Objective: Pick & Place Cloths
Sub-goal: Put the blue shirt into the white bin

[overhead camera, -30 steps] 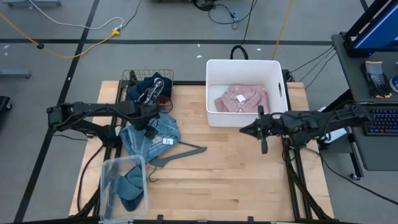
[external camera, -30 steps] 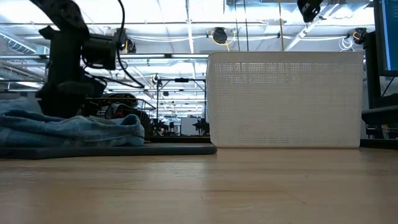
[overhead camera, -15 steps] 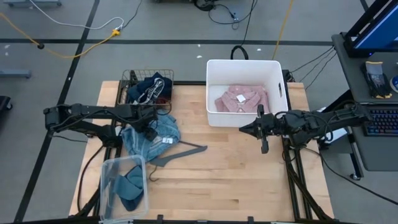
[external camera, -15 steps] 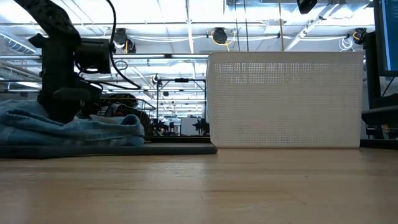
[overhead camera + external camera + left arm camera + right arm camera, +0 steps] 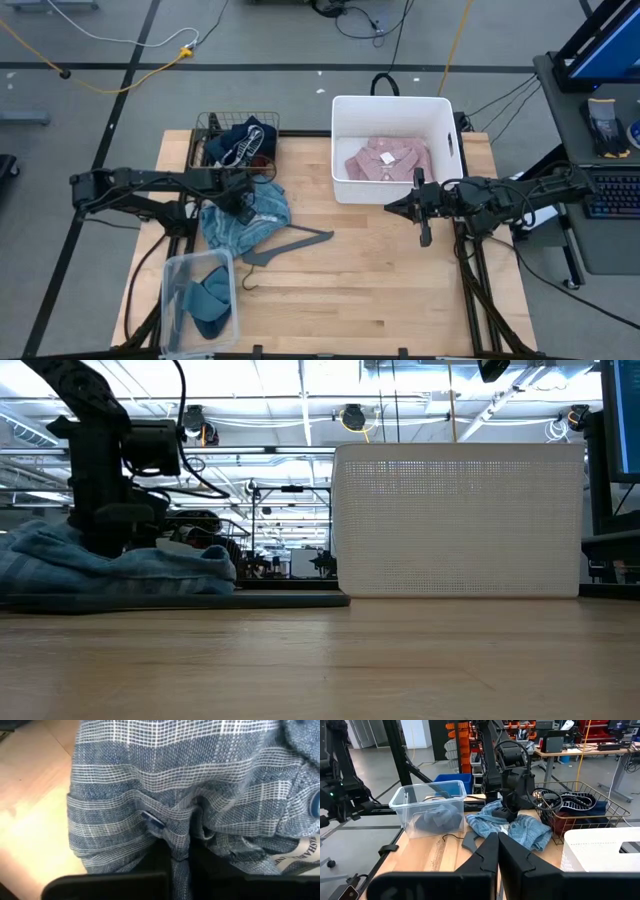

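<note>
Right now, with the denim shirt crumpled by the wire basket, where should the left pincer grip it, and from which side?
Grip the raised fold in the middle of the denim shirt, coming straight down from above. It lies in a loose heap on the table, so a bunched ridge gives fabric to pinch. The left pincer is already there, shut on a pleat. Stay clear of the hanger at its edge.

Both arms are black, built of slim jointed links with thicker round joints. The left gripper [image 5: 243, 208] and right gripper [image 5: 392, 209] have dark, flat, tapering fingers.
</note>
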Available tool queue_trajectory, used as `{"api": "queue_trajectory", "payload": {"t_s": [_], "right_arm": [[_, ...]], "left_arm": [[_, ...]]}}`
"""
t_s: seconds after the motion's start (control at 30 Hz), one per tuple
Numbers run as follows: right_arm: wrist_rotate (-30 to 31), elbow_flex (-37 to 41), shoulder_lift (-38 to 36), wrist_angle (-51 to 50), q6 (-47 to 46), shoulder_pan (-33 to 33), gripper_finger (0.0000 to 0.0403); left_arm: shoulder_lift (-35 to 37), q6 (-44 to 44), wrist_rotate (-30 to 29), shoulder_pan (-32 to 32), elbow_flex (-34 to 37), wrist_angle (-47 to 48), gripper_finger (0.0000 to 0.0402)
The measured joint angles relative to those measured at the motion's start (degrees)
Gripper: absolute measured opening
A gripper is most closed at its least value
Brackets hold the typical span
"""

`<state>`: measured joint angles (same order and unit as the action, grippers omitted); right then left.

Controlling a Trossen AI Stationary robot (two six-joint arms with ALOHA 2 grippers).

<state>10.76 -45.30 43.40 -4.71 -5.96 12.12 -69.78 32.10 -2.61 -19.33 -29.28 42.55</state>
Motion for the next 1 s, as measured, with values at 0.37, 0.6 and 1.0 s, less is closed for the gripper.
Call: {"api": "queue_trajectory", "payload": {"t_s": [0.37,0.6,1.0], "right_arm": [[0.0,0.0,0.0,0.2,0.9,0.0,0.0],[0.0,0.0,0.0,0.2,0.9,0.0,0.0],[0.0,0.0,0.0,0.2,1.1,0.0,0.0]], "left_arm": [[6.2,-1.0,0.0,0.6,-8.1,8.7,0.0012],[9.4,-2.6,-0.6,3.6,-15.7,11.7,0.0012],[10.3,-4.9,-1.0,11.1,-30.6,11.8,0.0011]]}}
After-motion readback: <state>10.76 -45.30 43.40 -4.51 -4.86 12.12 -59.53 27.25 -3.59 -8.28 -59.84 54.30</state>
